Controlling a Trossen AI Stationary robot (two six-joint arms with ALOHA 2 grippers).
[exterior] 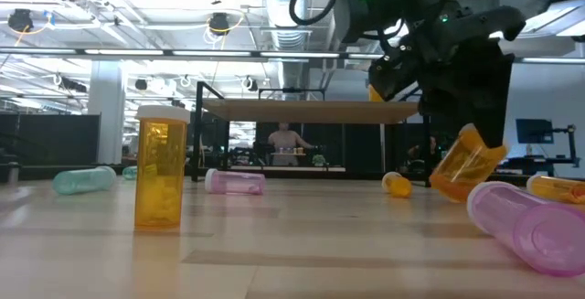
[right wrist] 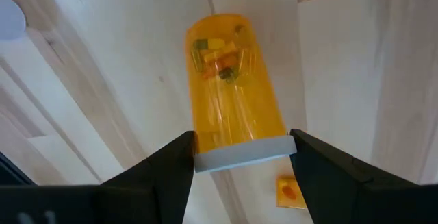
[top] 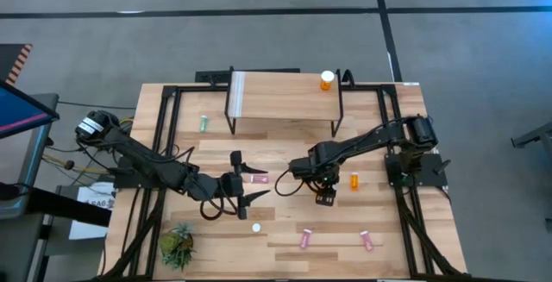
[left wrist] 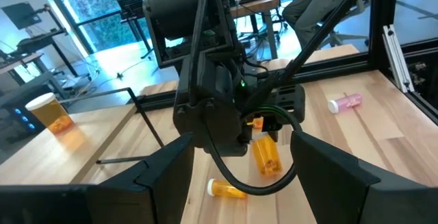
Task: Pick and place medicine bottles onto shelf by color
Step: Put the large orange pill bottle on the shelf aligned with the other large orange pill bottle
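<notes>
Pink bottle (top: 259, 178), small orange bottle (top: 354, 180) flank right hand (top: 324, 197).

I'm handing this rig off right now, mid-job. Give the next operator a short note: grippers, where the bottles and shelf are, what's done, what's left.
Right gripper: shut on an orange bottle at its white cap end, tilted just above the table, in front of the shelf.
Left gripper: open, holding nothing, beside a pink bottle lying mid-table.
Done: one orange bottle stands on the shelf's right end.
Left: the held bottle, a small orange bottle by the right arm, two pink ones near the front edge, a teal one left of the shelf.
</notes>
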